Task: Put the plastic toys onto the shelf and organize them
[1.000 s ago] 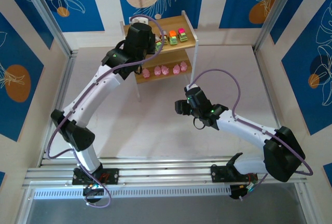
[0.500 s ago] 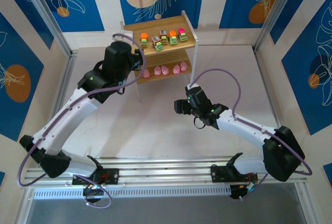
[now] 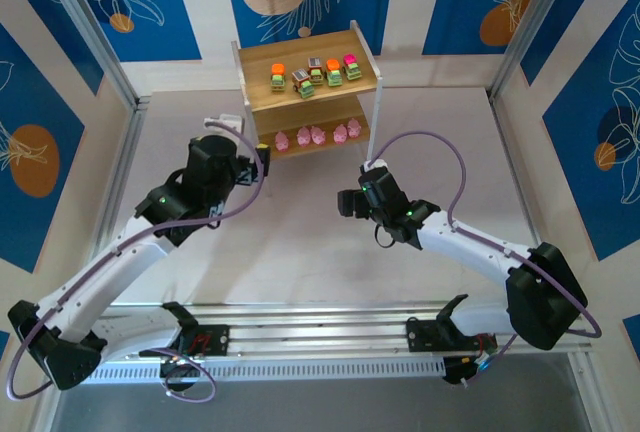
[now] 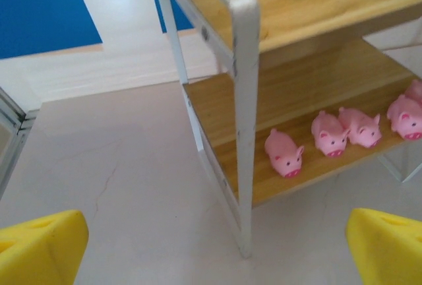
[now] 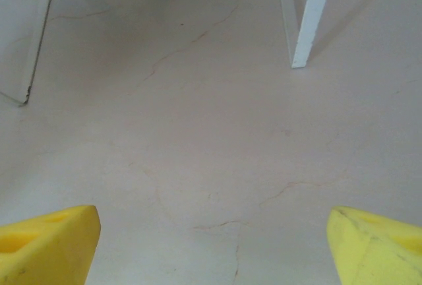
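Sorted by kind, blocky toys [image 3: 314,74] top the shelf [image 3: 258,92] and pink pigs [image 4: 330,134] sit below, so left fingers [image 4: 41,248] and right fingers [image 5: 46,240] hang spread, empty.

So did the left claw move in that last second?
Yes. The left gripper pulled back from above the shelf, down the top view, and now sits off its front left corner.

Left gripper [image 3: 258,157] back from shelf [image 3: 260,82], open
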Available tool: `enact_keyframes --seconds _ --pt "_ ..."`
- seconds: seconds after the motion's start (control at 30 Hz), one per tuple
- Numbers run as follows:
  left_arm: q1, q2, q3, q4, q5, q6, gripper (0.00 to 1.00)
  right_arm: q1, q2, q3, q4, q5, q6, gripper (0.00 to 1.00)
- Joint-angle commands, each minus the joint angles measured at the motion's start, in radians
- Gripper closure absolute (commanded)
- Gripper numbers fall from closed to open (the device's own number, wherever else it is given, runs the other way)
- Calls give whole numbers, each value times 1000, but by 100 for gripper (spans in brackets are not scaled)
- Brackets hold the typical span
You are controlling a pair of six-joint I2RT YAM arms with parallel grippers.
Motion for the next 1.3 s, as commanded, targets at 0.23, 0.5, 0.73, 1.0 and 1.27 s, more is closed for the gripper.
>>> enact_keyframes --seconds 0.23,0.5,0.73,1.0,1.27 --pt "120 -124 -224 119 3 -26 0 -25 -23 -30 25 178 -29 9" --pt "292 -117 -378 281 172 84 0 -118 -34 -45 3 183 -37 8" --pt "382 -134 -590 600 266 207 0 -170 -131 -126 164 151 -181 9" --pt "490 -34 -746 905 318 241 0 -242 -229 -240 332 29 -360 8" --pt "548 142 -817 1182 452 290 0 -337 -218 -281 396 -44 -392 8"
